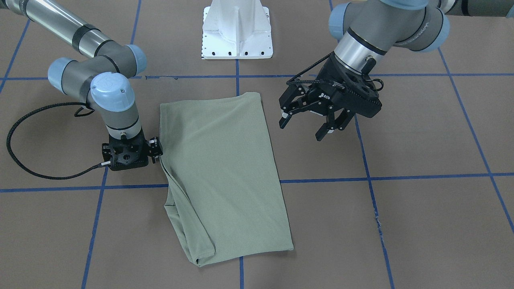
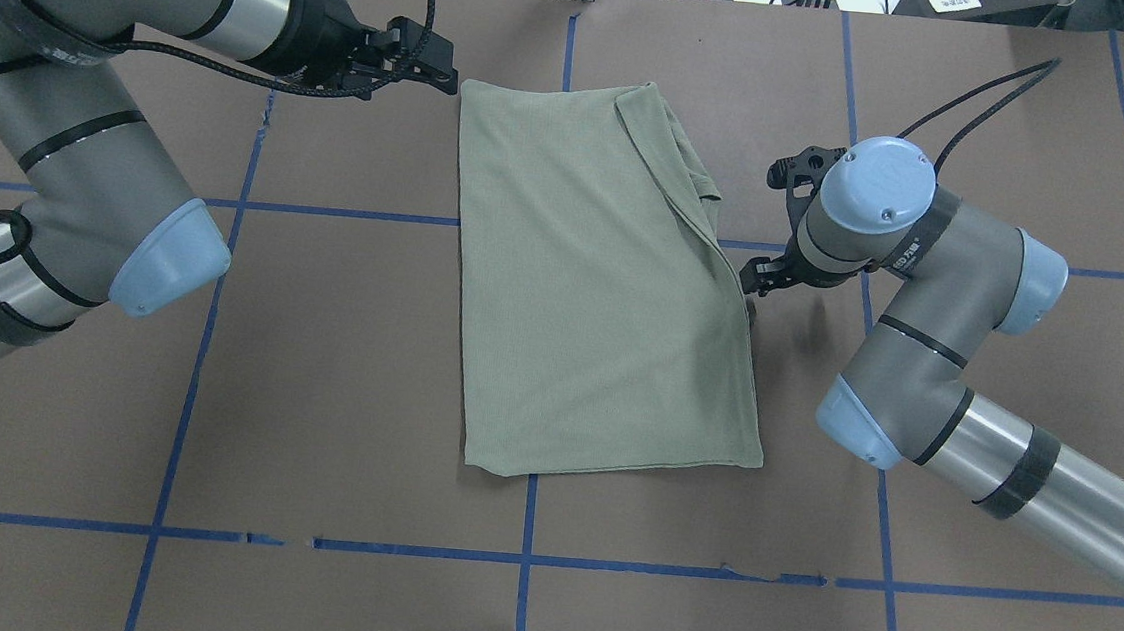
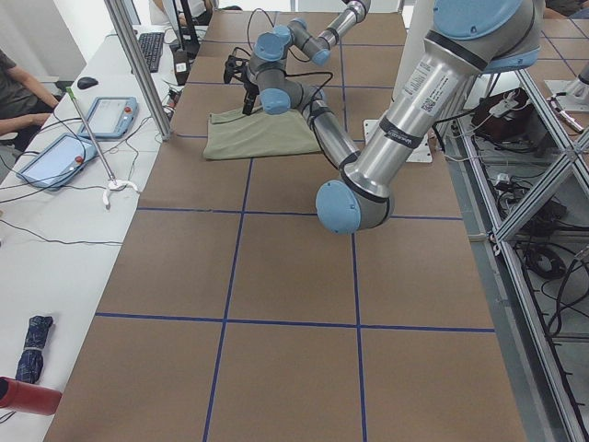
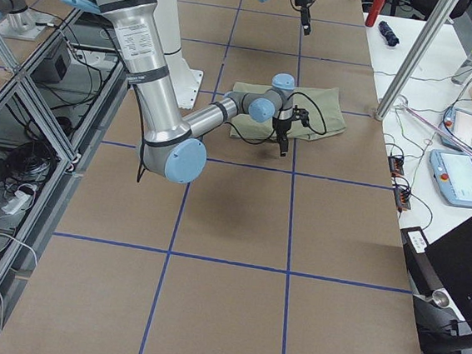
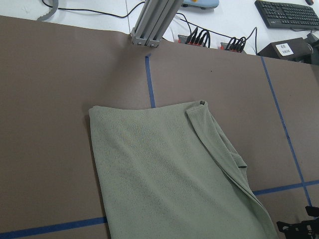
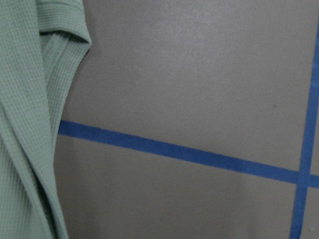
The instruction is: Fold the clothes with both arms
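The olive-green clothes (image 1: pixel 225 172) lie folded into a long rectangle in the middle of the brown table, also seen from overhead (image 2: pixel 593 298) and in the left wrist view (image 5: pixel 169 174). A narrow flap is folded over along the edge on my right arm's side. My left gripper (image 1: pixel 302 129) hangs open above bare table, beside the shirt's far left corner and holding nothing. My right gripper (image 1: pixel 130 155) points straight down, low at the shirt's right edge. One finger (image 2: pixel 758 274) touches that edge, and the jaws look spread with nothing between them. The right wrist view shows the shirt's edge (image 6: pixel 25 124) and bare table.
Blue tape lines (image 2: pixel 523 558) grid the table. The white pedestal (image 1: pixel 237 32) stands at the robot's side. A bench beyond the table holds tablets (image 3: pixel 55 152) and a keyboard (image 5: pixel 286 14), with a metal post (image 3: pixel 138 64) at its edge. A person's arm (image 3: pixel 23 87) rests there.
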`<state>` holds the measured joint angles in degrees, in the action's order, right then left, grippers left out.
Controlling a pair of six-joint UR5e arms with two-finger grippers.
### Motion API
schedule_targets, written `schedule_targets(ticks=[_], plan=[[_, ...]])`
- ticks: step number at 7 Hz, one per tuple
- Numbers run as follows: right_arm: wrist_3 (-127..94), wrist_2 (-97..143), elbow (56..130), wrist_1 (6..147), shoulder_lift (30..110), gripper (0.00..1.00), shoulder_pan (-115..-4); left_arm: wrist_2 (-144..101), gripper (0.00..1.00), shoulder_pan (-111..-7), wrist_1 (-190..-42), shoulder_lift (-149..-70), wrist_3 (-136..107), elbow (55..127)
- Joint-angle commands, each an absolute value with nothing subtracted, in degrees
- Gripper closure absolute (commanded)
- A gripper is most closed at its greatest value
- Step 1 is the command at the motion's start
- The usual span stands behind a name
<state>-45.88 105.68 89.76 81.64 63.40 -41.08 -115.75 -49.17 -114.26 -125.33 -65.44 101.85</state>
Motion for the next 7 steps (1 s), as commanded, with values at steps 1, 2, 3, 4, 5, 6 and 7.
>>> schedule_targets(ticks=[1,2,3,4,5,6,7], plan=[[-45.88,107.4,86.78,82.0,57.96,0.0,-42.8,-115.75,0.01,-49.39,-114.34,-125.33,-65.22,101.69],[-46.57,107.32,81.96,82.0,52.96,0.0,-42.63,-115.75,0.01,-49.57,-114.52,-125.25,-65.13,101.43],[-46.58,107.23,78.61,81.91,50.13,0.0,-42.45,-115.75,0.01,-49.74,-114.52,-125.24,-65.04,101.43],[-46.58,107.23,77.7,82.0,49.31,0.0,-42.1,-115.75,0.01,-49.75,-114.61,-125.24,-65.04,101.43],[-46.5,107.49,77.52,82.0,49.74,0.0,-41.32,-115.75,0.01,-49.83,-114.61,-125.24,-65.04,101.43],[-46.49,107.58,77.35,82.09,49.92,0.0,-41.05,-115.75,0.01,-49.83,-114.61,-125.24,-65.04,101.43],[-46.49,107.67,76.39,82.0,49.83,0.0,-41.04,-115.75,0.01,-49.83,-114.7,-125.24,-65.04,101.43]])
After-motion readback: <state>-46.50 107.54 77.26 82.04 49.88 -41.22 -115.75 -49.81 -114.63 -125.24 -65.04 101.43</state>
